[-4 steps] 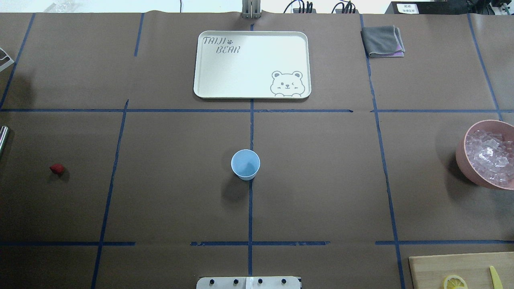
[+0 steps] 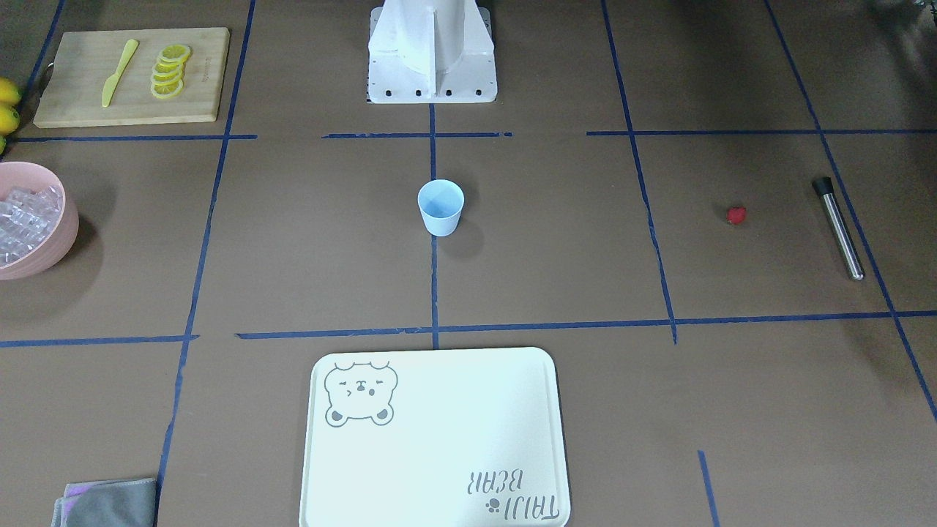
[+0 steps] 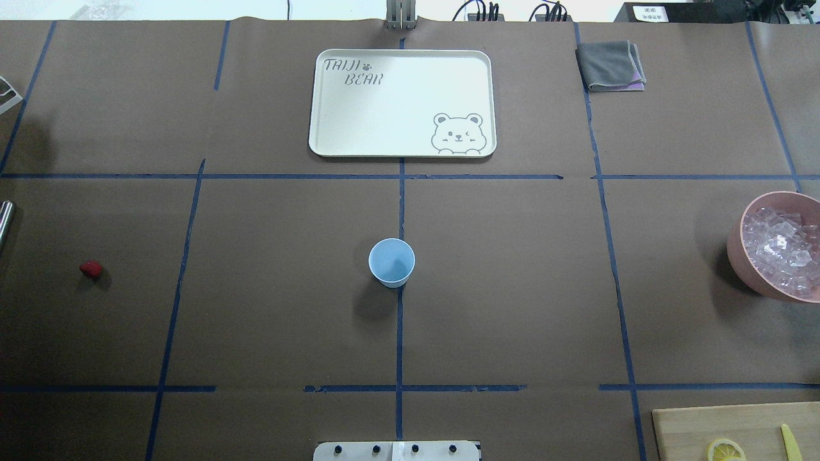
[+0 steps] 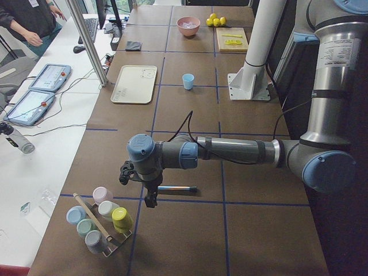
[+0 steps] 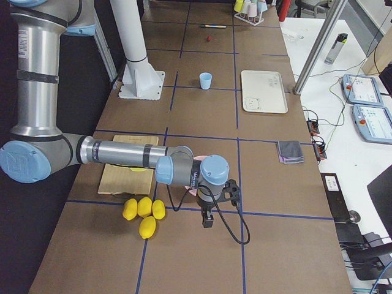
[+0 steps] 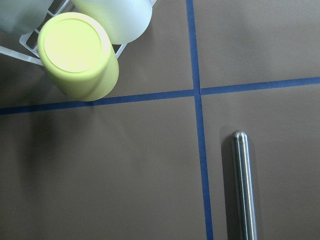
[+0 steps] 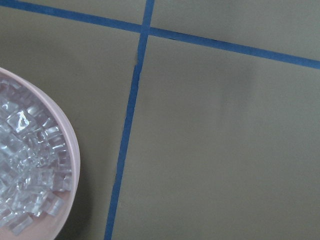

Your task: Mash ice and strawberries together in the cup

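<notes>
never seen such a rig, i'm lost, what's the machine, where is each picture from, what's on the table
The robot has a left arm and a right arm. Two pictures look down on the table from opposite sides, two from its ends, two from the wrists. An empty pale-blue cup stands centrally; a strawberry and metal rod lie on the robot's left, a pink bowl of ice on its right. The left claw hangs near the rod, the right claw near the bowl; neither visibly holds anything.

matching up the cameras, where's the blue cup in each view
Front-facing: cup centre, above the tray.
Overhead: cup centre, below the tray.
Exterior left: cup upper middle, right of tray.
Exterior right: cup upper middle, left of tray.
Left wrist: absent.
Right wrist: absent.
Shared landmark: tray.
</notes>
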`<state>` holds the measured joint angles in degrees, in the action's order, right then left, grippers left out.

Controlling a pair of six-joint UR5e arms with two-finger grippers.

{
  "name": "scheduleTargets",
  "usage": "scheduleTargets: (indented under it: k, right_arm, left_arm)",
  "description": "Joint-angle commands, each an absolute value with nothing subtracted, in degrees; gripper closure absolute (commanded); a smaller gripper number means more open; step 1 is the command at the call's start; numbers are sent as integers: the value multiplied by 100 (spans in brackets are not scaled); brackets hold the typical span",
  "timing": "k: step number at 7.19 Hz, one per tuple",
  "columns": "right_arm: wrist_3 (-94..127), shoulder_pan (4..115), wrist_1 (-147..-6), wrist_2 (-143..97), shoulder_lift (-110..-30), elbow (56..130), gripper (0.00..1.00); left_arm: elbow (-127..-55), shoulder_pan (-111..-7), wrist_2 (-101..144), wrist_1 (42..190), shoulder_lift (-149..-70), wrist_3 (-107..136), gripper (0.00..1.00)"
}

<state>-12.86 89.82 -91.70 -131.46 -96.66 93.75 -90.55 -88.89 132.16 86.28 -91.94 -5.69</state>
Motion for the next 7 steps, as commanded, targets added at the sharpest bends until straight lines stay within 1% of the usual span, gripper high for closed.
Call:
scheduleTargets:
  k: [1, 2, 5, 6, 7]
  right_arm:
    - [-1239, 8982, -9167, -13166, -9607, 9491, 0]
    - [-1248, 8982, -9158, -13149, -9606, 9605, 0]
    - [-995, 8833, -9150, -13218, -9413, 9650, 0]
    - [-558, 8798, -8775, -13262, -9404, 9650, 0]
    - [229, 8441, -8241, -13254, -9404, 9668, 0]
  left_arm:
    - [-9053, -8886, 13219, 8622, -9176, -571, 0]
    - [-9061, -8886, 13219, 8631, -9176, -571, 0]
    - [-9062, -8877, 13227, 8631, -9176, -563, 0]
    - [-9070, -8877, 13236, 8622, -9176, -563, 0]
    - [-9070, -8877, 13254, 8622, -9176, -563, 0]
